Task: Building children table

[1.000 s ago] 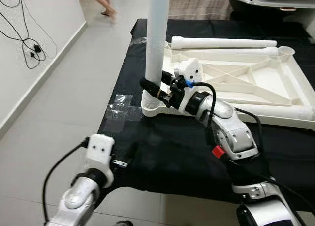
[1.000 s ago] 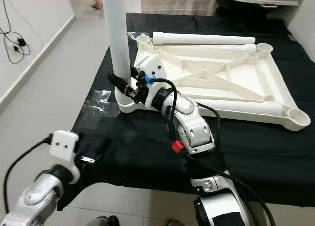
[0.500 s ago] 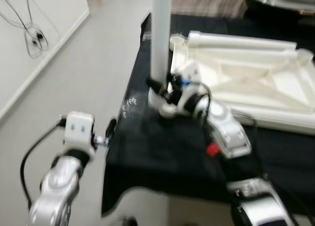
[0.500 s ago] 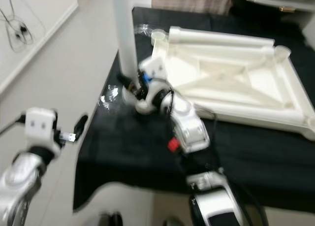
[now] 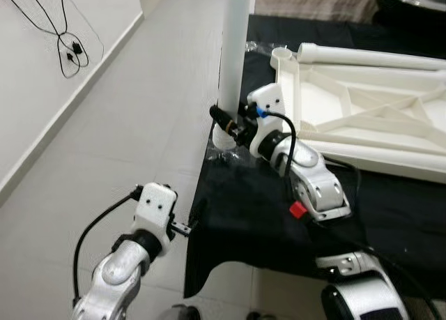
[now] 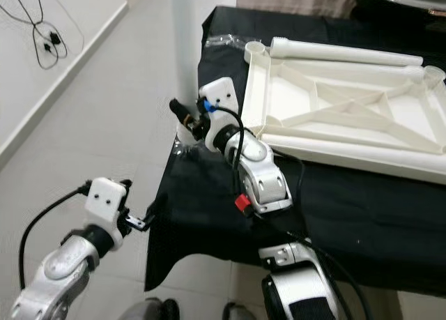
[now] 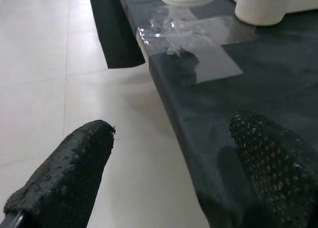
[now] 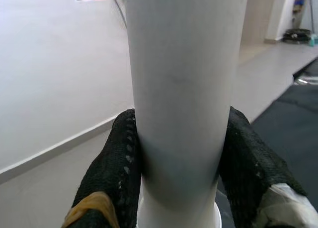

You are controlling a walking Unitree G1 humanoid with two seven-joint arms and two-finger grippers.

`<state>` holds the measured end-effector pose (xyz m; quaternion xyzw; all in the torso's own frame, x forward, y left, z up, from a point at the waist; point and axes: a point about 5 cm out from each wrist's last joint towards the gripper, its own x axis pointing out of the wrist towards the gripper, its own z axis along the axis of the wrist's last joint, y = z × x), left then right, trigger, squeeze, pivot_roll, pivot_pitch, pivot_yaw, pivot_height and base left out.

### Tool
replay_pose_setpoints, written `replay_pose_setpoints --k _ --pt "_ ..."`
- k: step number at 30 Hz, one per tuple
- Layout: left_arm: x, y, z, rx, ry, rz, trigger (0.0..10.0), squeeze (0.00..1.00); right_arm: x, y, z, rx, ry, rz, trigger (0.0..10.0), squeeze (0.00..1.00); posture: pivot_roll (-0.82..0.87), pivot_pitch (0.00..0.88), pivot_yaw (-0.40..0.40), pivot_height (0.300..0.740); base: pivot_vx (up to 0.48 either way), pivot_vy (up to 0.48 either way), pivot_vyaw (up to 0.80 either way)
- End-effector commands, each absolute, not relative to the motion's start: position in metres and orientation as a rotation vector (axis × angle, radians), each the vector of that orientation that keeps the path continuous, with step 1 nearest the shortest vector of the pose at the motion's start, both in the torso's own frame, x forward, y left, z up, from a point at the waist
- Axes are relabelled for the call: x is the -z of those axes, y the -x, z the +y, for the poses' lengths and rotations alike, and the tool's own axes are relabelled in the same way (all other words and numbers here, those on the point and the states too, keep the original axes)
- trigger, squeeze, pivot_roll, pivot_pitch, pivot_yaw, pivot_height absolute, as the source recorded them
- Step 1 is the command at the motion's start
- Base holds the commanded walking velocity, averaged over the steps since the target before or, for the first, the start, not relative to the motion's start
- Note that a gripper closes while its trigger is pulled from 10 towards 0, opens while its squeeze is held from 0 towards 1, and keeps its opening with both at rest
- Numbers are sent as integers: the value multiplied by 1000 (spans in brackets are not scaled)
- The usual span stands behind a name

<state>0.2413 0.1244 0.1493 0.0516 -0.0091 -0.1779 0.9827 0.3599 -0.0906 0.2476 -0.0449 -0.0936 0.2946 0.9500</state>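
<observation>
Your right hand (image 5: 224, 122) still grips the upright table leg (image 5: 233, 55); both the hand and the camera have shifted. Your left hand (image 7: 169, 173) hangs open beside the counter (image 5: 279, 201), and the leg is not seated.

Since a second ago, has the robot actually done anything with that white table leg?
Yes, it has moved the leg off the corner socket. The right gripper still clamps the upright white leg near its base beside the tabletop's corner socket, and the left gripper still hangs open off the black cloth's edge. The upturned white tabletop lies as before. The camera also swung, so the scene slid sideways.
</observation>
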Motion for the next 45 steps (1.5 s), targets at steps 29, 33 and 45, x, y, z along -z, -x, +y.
replay_pose_setpoints --k 29,33,45 --pt "-143 -201 110 667 -127 -63 10000 0 -311 -380 -165 -865 235 -256 10000 0 90 336 10 740 0 0 0" --pt "-140 -192 107 687 -105 -63 10000 0 -322 -376 -171 -986 141 -288 10000 0 91 344 9 740 0 0 0" --pt "-157 -194 108 702 -129 -138 10000 0 -333 -362 -182 -1244 131 -374 10000 0 102 333 14 740 0 0 0"
